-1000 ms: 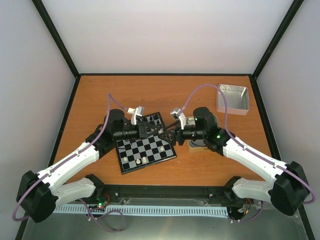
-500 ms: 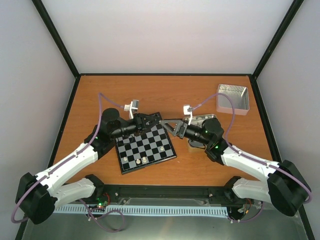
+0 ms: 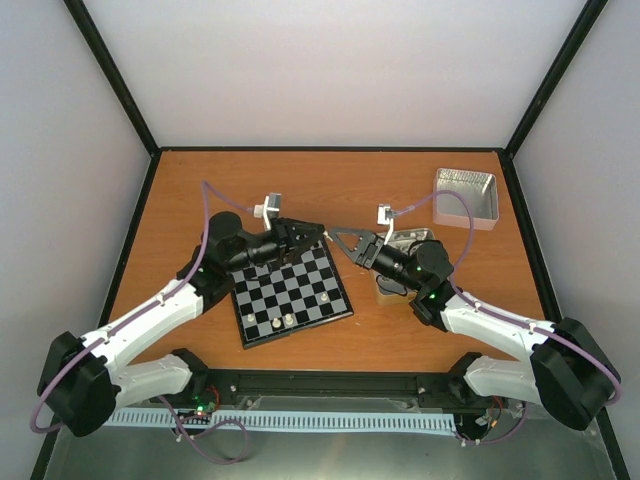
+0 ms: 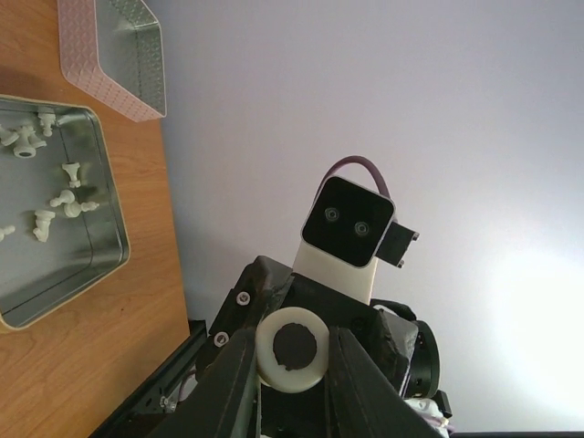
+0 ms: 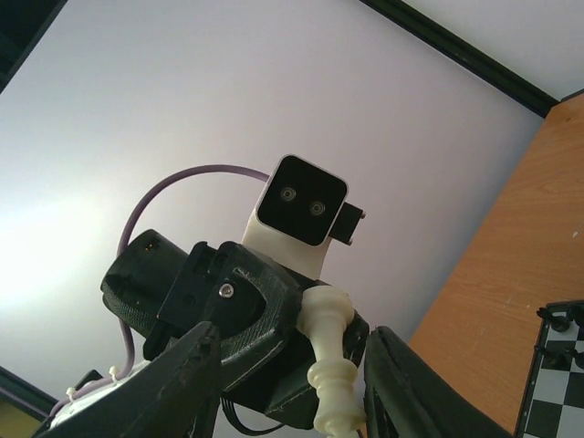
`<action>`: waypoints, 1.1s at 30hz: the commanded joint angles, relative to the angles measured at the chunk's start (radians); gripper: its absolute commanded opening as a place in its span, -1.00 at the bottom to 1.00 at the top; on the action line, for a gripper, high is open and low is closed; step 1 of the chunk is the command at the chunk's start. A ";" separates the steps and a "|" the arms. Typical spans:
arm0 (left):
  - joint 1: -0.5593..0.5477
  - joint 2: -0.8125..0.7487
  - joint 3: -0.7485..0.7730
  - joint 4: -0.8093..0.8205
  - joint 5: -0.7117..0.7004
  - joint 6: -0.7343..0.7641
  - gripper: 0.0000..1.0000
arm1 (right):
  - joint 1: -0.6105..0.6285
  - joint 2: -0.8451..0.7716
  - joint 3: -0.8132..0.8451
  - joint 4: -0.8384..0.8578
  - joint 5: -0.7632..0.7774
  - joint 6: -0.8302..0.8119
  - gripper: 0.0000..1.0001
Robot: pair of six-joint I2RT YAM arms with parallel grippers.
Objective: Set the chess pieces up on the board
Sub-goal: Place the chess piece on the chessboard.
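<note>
Your left gripper (image 3: 314,232) clamps one cream chess piece (image 5: 328,360), raised near the far right corner of the board (image 3: 295,300). The right gripper (image 3: 342,238) straddles it, jaws apart, not touching. Release the left before the right grips, and the piece falls; a skewed pinch on its round stem may flick it away.
</note>
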 commanded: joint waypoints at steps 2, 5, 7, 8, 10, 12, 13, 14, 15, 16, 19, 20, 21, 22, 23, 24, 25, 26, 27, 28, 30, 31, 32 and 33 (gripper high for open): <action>0.005 0.014 0.044 0.055 -0.001 -0.026 -0.97 | 0.007 0.001 -0.011 0.041 0.023 0.015 -0.16; 0.008 0.016 0.041 0.064 -0.003 -0.027 -0.98 | 0.007 0.004 -0.007 0.004 0.025 0.011 -0.29; 0.008 0.017 0.041 0.058 -0.007 -0.023 -0.97 | 0.007 0.005 -0.012 0.009 0.026 0.016 -0.45; 0.007 0.016 0.038 0.051 -0.012 -0.020 -0.97 | 0.007 0.006 -0.009 0.003 0.024 0.015 -0.51; 0.009 0.014 0.030 0.048 -0.021 -0.020 -0.96 | 0.007 0.009 -0.002 -0.013 0.015 0.011 -0.58; 0.010 0.015 0.027 0.048 -0.027 -0.016 -0.92 | 0.007 0.013 0.003 -0.031 0.010 0.010 -0.67; 0.010 0.015 0.027 0.043 -0.029 -0.010 -0.84 | 0.007 0.013 0.003 -0.036 0.012 0.011 -0.70; 0.010 0.013 0.028 0.031 -0.035 -0.001 -0.78 | 0.007 0.013 0.004 -0.052 0.014 0.009 -0.74; 0.010 0.010 0.031 0.012 -0.044 0.014 -0.69 | 0.006 0.011 0.007 -0.073 0.017 0.007 -0.75; 0.010 0.005 0.033 -0.016 -0.062 0.033 -0.54 | 0.007 0.009 0.011 -0.098 0.021 0.004 -0.78; 0.010 -0.028 0.041 -0.151 -0.146 0.136 -0.08 | 0.004 0.000 0.052 -0.281 0.032 -0.033 -0.80; 0.011 -0.046 0.042 -0.213 -0.194 0.165 0.06 | 0.002 0.000 0.083 -0.386 0.029 -0.067 -0.81; 0.011 -0.066 0.042 -0.279 -0.249 0.224 0.16 | 0.001 0.002 0.121 -0.497 0.030 -0.111 -0.81; 0.011 -0.091 0.037 -0.336 -0.311 0.263 0.25 | 0.001 0.008 0.156 -0.606 0.031 -0.156 -0.82; 0.011 -0.115 0.034 -0.388 -0.367 0.319 0.33 | 0.001 0.018 0.198 -0.717 0.030 -0.210 -0.82; 0.011 -0.136 0.035 -0.447 -0.422 0.376 0.38 | 0.001 0.035 0.244 -0.835 0.037 -0.269 -0.82; 0.011 -0.156 0.044 -0.503 -0.475 0.429 0.42 | 0.001 0.057 0.300 -0.965 0.049 -0.331 -0.82; 0.011 -0.176 0.057 -0.600 -0.540 0.476 0.45 | 0.001 0.085 0.349 -1.078 0.055 -0.387 -0.83; 0.011 -0.199 0.070 -0.675 -0.605 0.516 0.47 | 0.002 0.115 0.395 -1.183 0.067 -0.437 -0.83; 0.011 -0.224 0.075 -0.730 -0.659 0.561 0.49 | 0.005 0.145 0.440 -1.274 0.080 -0.481 -0.83; 0.011 -0.280 0.082 -0.818 -0.762 0.629 0.55 | 0.017 0.216 0.506 -1.415 0.089 -0.557 -0.84; 0.011 -0.306 0.087 -0.857 -0.802 0.659 0.57 | 0.029 0.241 0.537 -1.466 0.100 -0.583 -0.85; 0.012 -0.345 0.091 -0.895 -0.831 0.689 0.60 | 0.046 0.266 0.564 -1.518 0.120 -0.605 -0.86; 0.012 -0.372 0.103 -0.923 -0.858 0.722 0.62 | 0.064 0.292 0.595 -1.580 0.133 -0.622 -0.87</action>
